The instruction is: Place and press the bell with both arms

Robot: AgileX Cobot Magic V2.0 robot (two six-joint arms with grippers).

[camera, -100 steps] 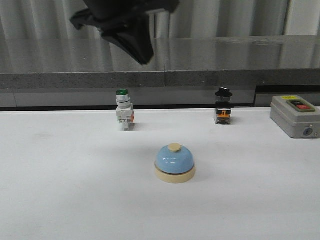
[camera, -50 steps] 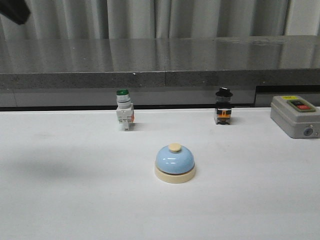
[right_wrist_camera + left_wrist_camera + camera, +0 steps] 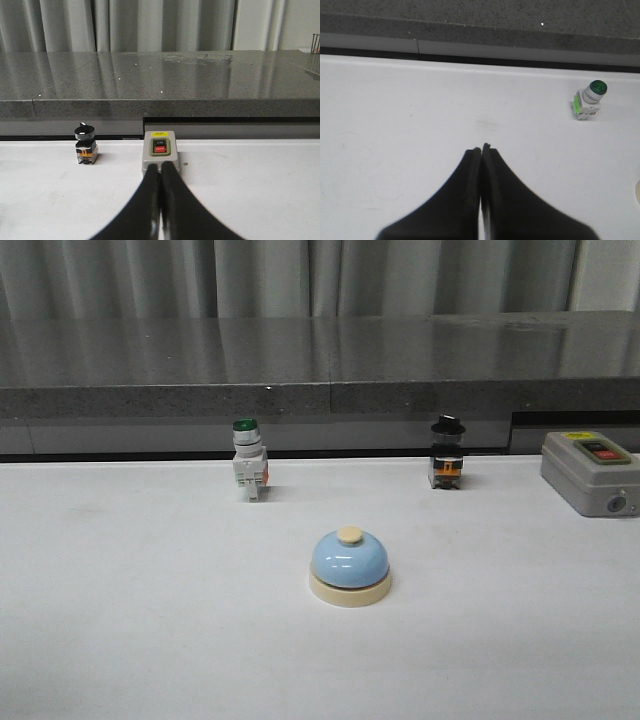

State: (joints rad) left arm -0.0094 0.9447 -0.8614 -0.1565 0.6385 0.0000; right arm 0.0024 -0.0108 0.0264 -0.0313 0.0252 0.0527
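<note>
The light-blue dome bell (image 3: 349, 566) with cream base and cream button stands upright on the white table, near the middle of the front view. No arm shows in the front view. In the left wrist view my left gripper (image 3: 481, 149) is shut and empty above bare table; a sliver of the bell's cream base (image 3: 638, 190) shows at the frame edge. In the right wrist view my right gripper (image 3: 160, 165) is shut and empty, its tips in front of the grey switch box.
A green-capped white pushbutton (image 3: 248, 471) stands back left, also in the left wrist view (image 3: 589, 100). A black-knobbed selector switch (image 3: 447, 465) stands back right. The grey box with red button (image 3: 590, 472) sits at far right, and shows in the right wrist view (image 3: 160, 151). A dark stone ledge (image 3: 320, 390) runs behind.
The left arm, over the back of the table a second ago, has swung off to the upper left and left the front view. The bell has not moved.
</note>
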